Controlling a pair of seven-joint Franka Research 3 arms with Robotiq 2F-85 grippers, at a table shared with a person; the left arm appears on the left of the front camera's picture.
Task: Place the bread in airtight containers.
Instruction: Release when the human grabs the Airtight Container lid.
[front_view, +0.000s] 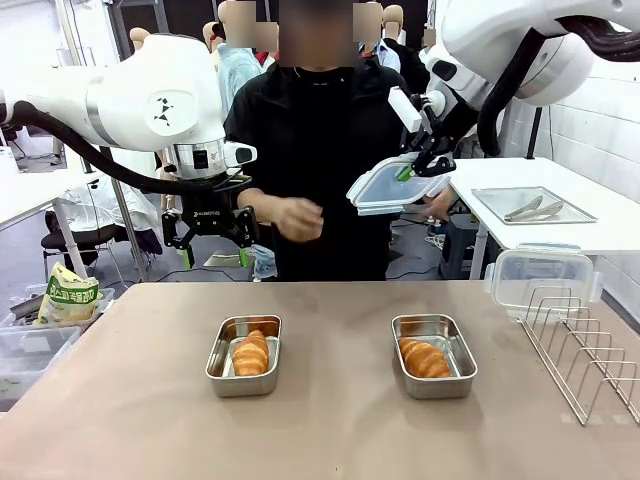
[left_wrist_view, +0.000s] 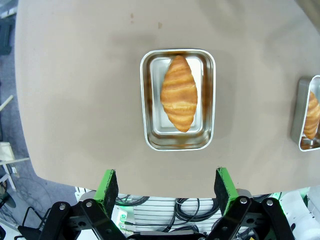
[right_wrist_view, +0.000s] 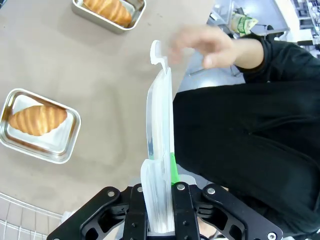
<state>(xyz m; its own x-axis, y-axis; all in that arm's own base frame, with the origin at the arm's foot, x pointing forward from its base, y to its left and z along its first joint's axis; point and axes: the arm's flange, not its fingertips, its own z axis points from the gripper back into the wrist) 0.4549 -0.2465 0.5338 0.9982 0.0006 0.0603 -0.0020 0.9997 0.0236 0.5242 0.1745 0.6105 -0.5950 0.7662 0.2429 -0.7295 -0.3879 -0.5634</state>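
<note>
Croissants lie one to a pan on the tabletop, and neither pan has a lid on. Our left claw (front_view: 215, 258) hangs open and empty above the far edge of the tabletop, its green pads (left_wrist_view: 107, 185) spread wide. Below it and a little toward our side sits the left pan (front_view: 243, 392), with the left croissant (front_view: 251, 352) lying lengthwise inside. From that claw's own camera, this pan (left_wrist_view: 147, 100) lies straight ahead between the lines of the two fingers, its croissant (left_wrist_view: 179, 94) in the middle.

Our right claw (front_view: 405, 172) is raised well above the tabletop, beyond its far edge, and is clamped on a clear lid (front_view: 385, 190) by one end. The lid (right_wrist_view: 159, 130) stands out edge-on from between its fingers. The right pan (front_view: 440, 392) with the right croissant (front_view: 424, 357) sits far below this claw, toward our side. The person's hand (front_view: 298, 218) hovers between the two claws, near the free end of the lid but apart from it. A wire rack (front_view: 580, 350) and a second clear plastic lid (front_view: 540, 275) stand off to the right, below the right claw.
</note>
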